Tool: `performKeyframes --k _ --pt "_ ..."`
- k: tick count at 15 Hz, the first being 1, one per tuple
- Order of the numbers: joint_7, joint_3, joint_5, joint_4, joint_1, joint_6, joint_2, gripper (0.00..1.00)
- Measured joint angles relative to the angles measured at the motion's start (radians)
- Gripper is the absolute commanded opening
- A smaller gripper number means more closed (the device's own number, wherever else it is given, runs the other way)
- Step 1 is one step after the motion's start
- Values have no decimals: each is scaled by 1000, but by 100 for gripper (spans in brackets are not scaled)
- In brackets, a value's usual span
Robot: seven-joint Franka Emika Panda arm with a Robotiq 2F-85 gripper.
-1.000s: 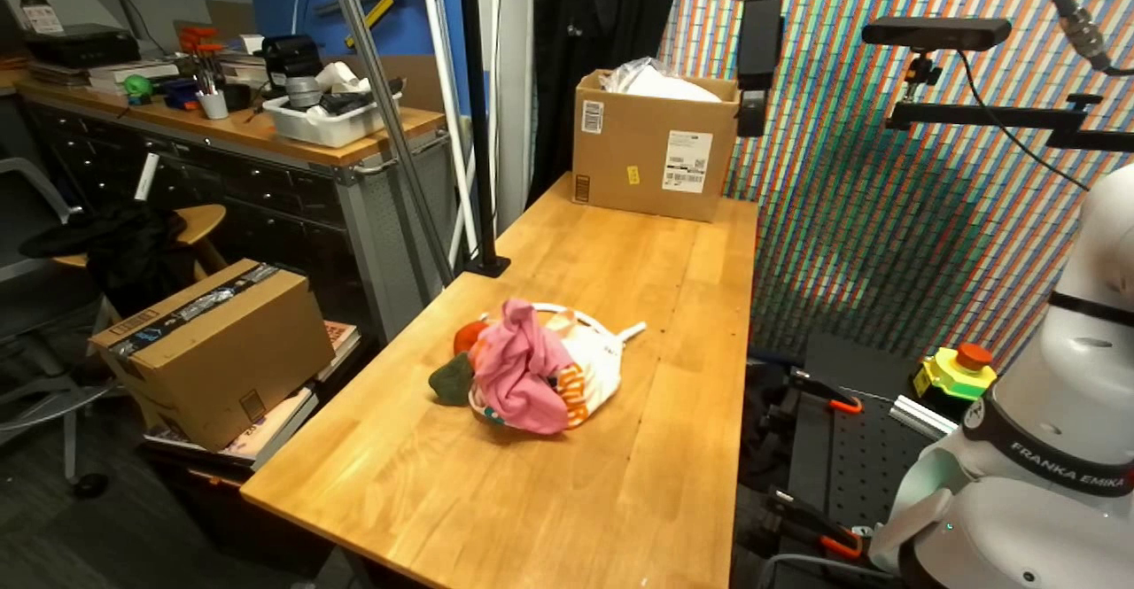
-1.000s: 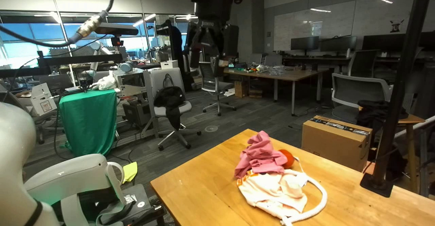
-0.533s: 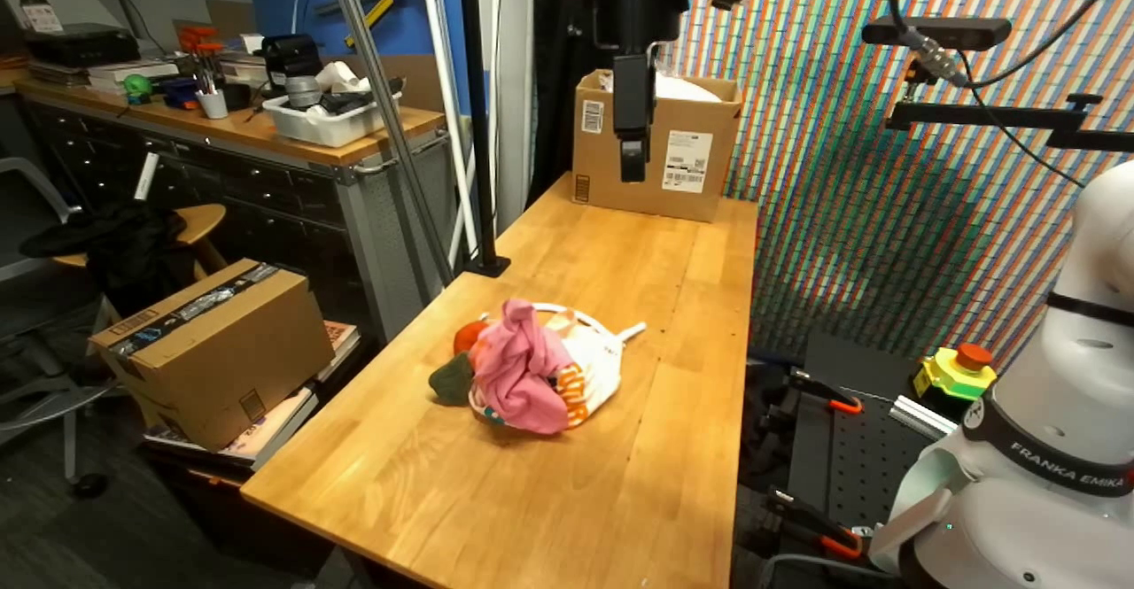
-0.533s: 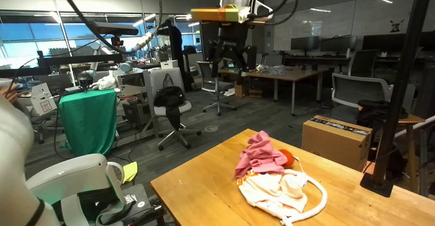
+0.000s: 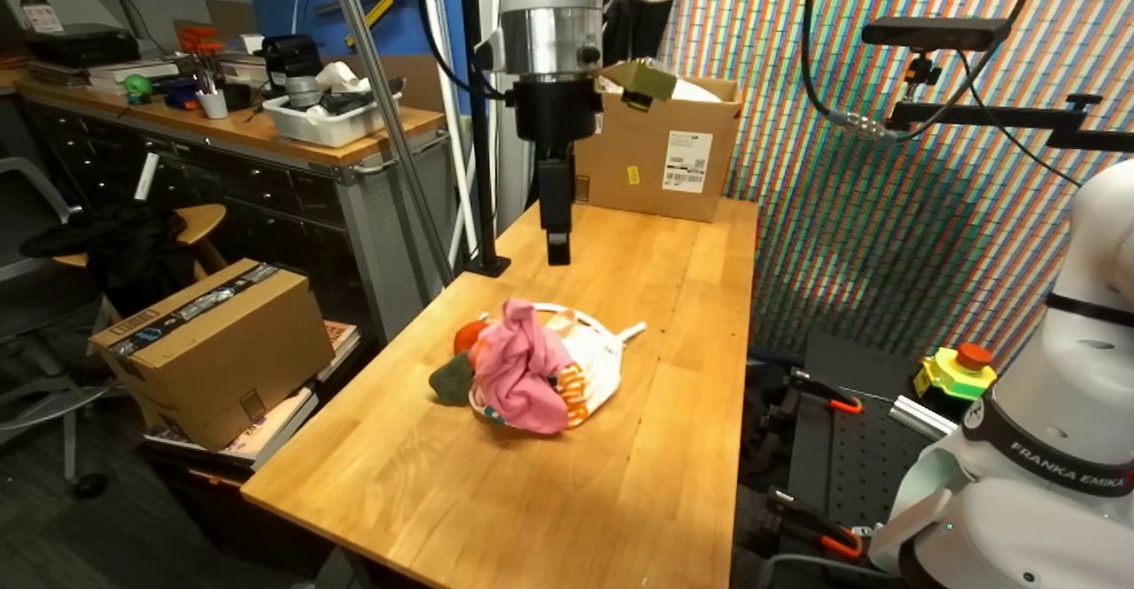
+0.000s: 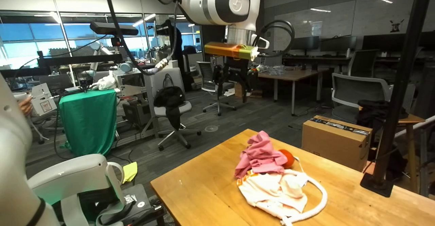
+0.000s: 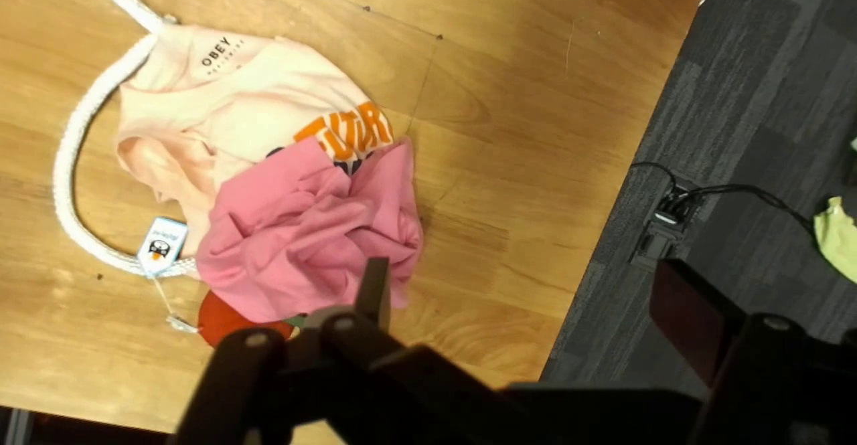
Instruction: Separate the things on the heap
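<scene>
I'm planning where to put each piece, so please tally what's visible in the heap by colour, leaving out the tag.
Pink cloth: 1
Cream cloth with orange lettering: 1
White rope: 1
Red ball-like piece: 1
Dark green piece: 1
Total: 5 in view; whether any are joined, or more lie underneath, I can't tell.

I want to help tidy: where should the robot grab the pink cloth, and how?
Probably by the bunched peak of the pink cloth, with the open tool coming down from above. In both exterior views that peak sticks up, giving something to pinch; lower down, the cloth overlaps the pale printed fabric, which might get caught too.
</scene>
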Motion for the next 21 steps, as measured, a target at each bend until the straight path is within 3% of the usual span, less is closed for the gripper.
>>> performKeyframes --k 5,11,16,21 --pt "-9 27 -46 1 8 183 129 100" --pt "140 16 -246 0 12 401 264 100" --pt "272 -17 -388 0 23 454 335 100" --pt "336 -38 -424 1 37 470 373 100"
